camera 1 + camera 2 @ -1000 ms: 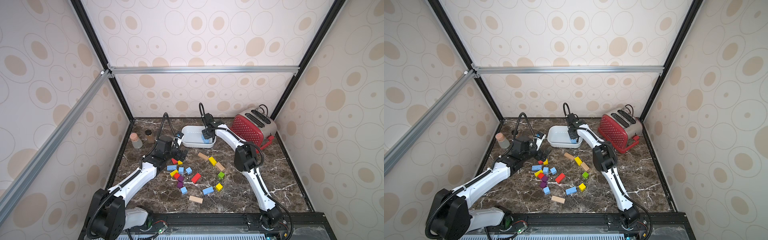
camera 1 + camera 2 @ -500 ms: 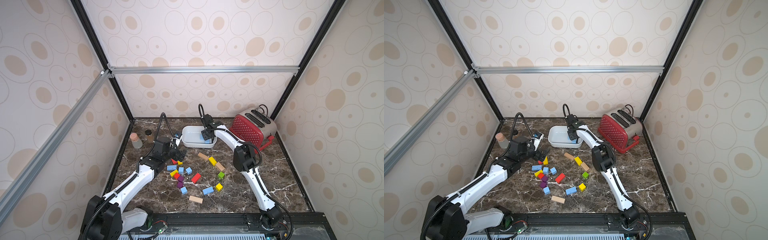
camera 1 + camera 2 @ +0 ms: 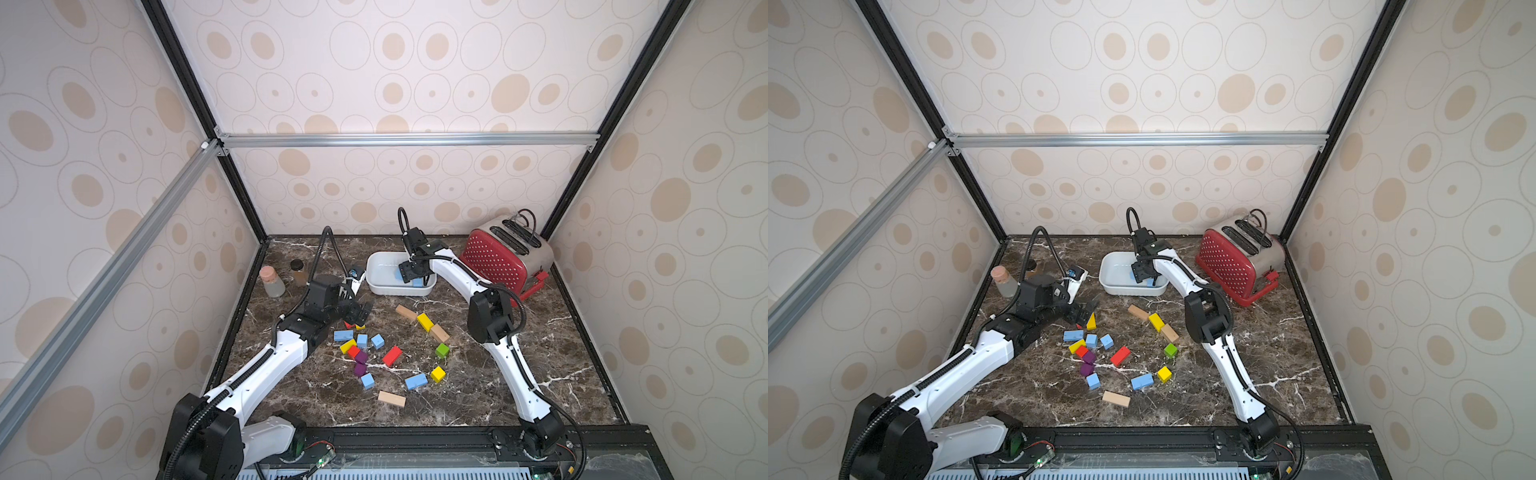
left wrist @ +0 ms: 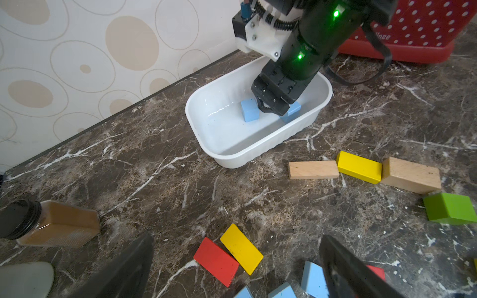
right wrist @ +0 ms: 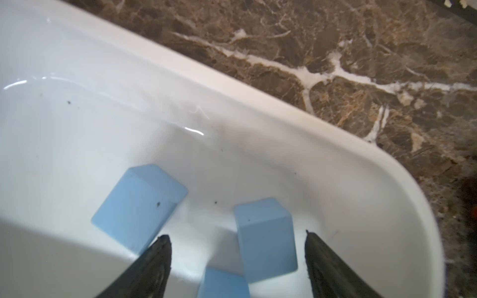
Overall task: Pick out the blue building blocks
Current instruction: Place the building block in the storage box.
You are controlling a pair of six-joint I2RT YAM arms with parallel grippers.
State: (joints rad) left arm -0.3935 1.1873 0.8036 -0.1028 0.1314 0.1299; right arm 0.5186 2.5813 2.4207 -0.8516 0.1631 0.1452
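Several blue building blocks lie loose in the pile on the marble: a bar, cubes and another bar. Three more rest in the white tray, seen in the right wrist view as cubes. My right gripper hangs open low inside the tray, one cube loose between its fingers, touching neither. My left gripper is open well above the pile's far edge, over a red and a yellow block, holding nothing.
A red toaster stands at the back right. Two jars stand at the back left. Tan wooden bars, yellow, green, red and purple blocks are mixed among the blue ones.
My right gripper has gone from shut to open over the tray, letting a blue block drop into it. The left arm has shifted a little to the left, still open.
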